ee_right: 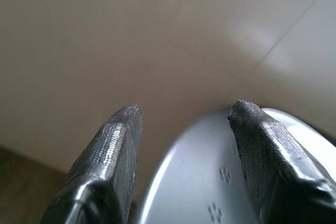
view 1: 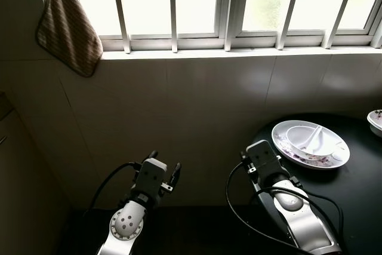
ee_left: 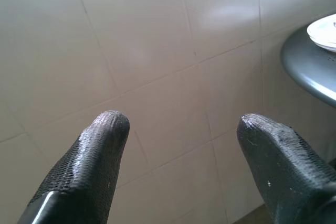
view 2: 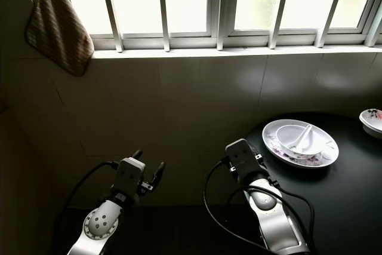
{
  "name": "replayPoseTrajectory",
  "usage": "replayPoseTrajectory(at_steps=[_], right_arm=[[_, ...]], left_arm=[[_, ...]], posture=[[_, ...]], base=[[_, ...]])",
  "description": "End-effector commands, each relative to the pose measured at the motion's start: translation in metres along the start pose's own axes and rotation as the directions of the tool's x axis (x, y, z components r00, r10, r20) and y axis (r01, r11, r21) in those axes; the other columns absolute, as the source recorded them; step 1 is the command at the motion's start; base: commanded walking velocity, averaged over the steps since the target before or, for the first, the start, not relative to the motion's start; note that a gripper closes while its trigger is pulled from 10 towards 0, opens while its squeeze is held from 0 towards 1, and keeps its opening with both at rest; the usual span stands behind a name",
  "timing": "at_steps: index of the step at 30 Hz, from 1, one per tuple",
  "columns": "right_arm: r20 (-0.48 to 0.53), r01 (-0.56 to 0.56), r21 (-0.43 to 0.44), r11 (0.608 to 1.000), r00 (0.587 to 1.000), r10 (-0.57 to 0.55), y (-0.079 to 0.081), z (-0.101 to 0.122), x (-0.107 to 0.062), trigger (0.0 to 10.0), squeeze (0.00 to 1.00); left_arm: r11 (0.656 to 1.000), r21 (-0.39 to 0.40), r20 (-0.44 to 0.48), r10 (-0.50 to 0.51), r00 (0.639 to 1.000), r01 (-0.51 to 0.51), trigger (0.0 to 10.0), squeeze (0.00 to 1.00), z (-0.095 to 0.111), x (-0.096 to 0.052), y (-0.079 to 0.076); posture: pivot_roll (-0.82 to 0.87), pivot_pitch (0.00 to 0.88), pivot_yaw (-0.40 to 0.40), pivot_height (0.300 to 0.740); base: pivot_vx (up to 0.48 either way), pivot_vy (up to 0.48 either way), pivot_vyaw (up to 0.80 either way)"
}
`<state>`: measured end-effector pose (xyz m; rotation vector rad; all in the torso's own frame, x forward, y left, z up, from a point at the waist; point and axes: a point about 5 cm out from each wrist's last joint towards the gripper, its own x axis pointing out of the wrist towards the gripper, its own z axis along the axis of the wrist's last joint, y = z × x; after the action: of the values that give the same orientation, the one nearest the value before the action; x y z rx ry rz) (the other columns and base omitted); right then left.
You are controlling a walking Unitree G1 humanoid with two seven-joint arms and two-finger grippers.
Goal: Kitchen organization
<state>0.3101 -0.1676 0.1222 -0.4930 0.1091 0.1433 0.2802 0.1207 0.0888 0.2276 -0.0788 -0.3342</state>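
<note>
Under the barred window (view 1: 239, 4), a tiled wall (view 1: 197, 106) runs down to a dark round table (view 1: 358, 189) on the robot's right, pushed close against the tiles, probably to keep the floor free. A striped cloth (view 1: 67, 25) hangs from the window frame at upper left, likely to dry in the light. On the table sits a large flowered plate (view 1: 310, 145) with a white bowl (view 1: 303, 135) stacked in it and a spoon (view 1: 312, 138) resting in the bowl, gathered as dishes to be sorted; another small bowl (view 1: 376, 120) stands at the table's far right edge. The right gripper (ee_right: 184, 116) hovers over the table's near rim, fingers spread and empty, just short of the plate. The left gripper (ee_left: 181, 124) points at bare wall, fingers likewise apart, holding nothing.
</note>
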Motion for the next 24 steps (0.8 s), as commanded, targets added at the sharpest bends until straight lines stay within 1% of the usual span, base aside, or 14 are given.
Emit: replayPoseTrajectory(at_steps=[1,4,7,10,12,13,14,15,16,18,20,21,22,24], right_arm=[[-0.119,0.028,-0.018,0.999,0.992,-0.030,-0.021,-0.018,-0.001,10.0,0.00],[-0.158,0.020,-0.001,1.000,0.987,-0.020,-0.032,-0.021,-0.004,10.0,0.00],[-0.175,0.000,-0.004,1.000,0.985,-0.001,-0.035,-0.021,-0.006,10.0,0.00],[-0.245,-0.103,0.051,0.993,0.963,0.112,-0.035,-0.026,-0.015,10.0,0.00],[-0.273,-0.147,0.068,0.987,0.949,0.161,-0.036,-0.029,-0.019,10.0,0.00],[-0.298,-0.158,0.086,0.984,0.938,0.176,-0.040,-0.034,-0.021,10.0,0.00],[-0.298,-0.158,0.086,0.984,0.938,0.176,-0.040,-0.034,-0.021,10.0,0.00],[-0.338,-0.155,0.096,0.983,0.924,0.178,-0.045,-0.042,-0.023,10.0,0.00],[-0.352,-0.154,0.096,0.983,0.919,0.179,-0.047,-0.045,-0.024,10.0,0.00],[-0.378,-0.165,0.128,0.978,0.903,0.202,-0.052,-0.051,-0.027,10.0,0.00],[-0.391,-0.171,0.126,0.977,0.897,0.207,-0.054,-0.053,-0.029,10.0,0.00],[-0.403,-0.175,0.162,0.971,0.887,0.227,-0.056,-0.054,-0.031,10.0,0.00],[-0.403,-0.175,0.162,0.971,0.887,0.227,-0.056,-0.054,-0.031,10.0,0.00],[-0.388,-0.187,0.244,0.952,0.881,0.272,-0.057,-0.051,-0.034,10.0,0.00]], left_arm=[[1.000,-0.004,-0.002,-0.005,1.000,0.005,10.0,0.00,0.001,0.001,-0.001],[1.000,-0.005,-0.005,-0.008,1.000,0.008,10.0,0.00,0.000,0.001,-0.001],[1.000,-0.005,-0.006,-0.009,1.000,0.008,10.0,0.00,0.000,0.001,-0.001],[1.000,-0.005,-0.010,-0.010,1.000,0.010,10.0,0.00,-0.001,0.001,0.000],[1.000,-0.006,-0.012,-0.011,1.000,0.011,10.0,0.00,-0.001,0.001,0.000],[1.000,-0.007,-0.013,-0.011,1.000,0.011,10.0,0.00,-0.001,0.001,0.000],[1.000,-0.007,-0.013,-0.011,1.000,0.011,10.0,0.00,-0.001,0.001,0.000],[1.000,-0.006,-0.014,-0.012,1.000,0.012,10.0,0.00,-0.001,0.001,0.000],[1.000,-0.005,-0.014,-0.012,1.000,0.012,10.0,0.00,-0.001,0.001,0.000],[1.000,-0.004,-0.015,-0.010,1.000,0.010,10.0,0.00,-0.002,0.001,0.000],[1.000,-0.003,-0.016,-0.009,1.000,0.009,10.0,0.00,-0.002,0.001,0.000],[1.000,-0.003,-0.017,-0.010,1.000,0.010,10.0,0.00,-0.002,0.001,0.000],[1.000,-0.003,-0.017,-0.010,1.000,0.010,10.0,0.00,-0.002,0.001,0.000],[1.000,-0.002,-0.019,-0.015,1.000,0.015,10.0,0.00,-0.002,0.001,0.000]], posture=[[-0.04,0.000,-0.005,0.740],[-0.04,0.000,-0.004,0.740],[-0.04,0.000,-0.002,0.740],[-0.05,0.000,-0.003,0.740],[-0.05,0.000,-0.002,0.740],[-0.05,0.000,-0.002,0.740],[-0.05,0.000,-0.002,0.740],[-0.05,0.000,-0.002,0.740],[-0.05,0.000,-0.002,0.740],[-0.05,0.000,-0.002,0.740],[-0.04,0.000,-0.001,0.740],[-0.05,0.000,0.002,0.740],[-0.05,0.000,0.002,0.740],[-0.06,0.000,0.007,0.740]], base=[[0.000,0.000,0.00],[0.000,0.000,0.00],[0.000,0.000,0.00],[0.000,0.000,0.00],[0.000,0.000,0.00],[0.000,0.000,0.00],[0.000,0.000,0.00],[0.000,0.000,0.00],[0.000,0.000,0.00],[0.000,0.000,0.00],[0.000,0.000,0.00],[0.000,0.000,0.00],[0.000,0.000,0.00],[0.000,0.000,0.00]])
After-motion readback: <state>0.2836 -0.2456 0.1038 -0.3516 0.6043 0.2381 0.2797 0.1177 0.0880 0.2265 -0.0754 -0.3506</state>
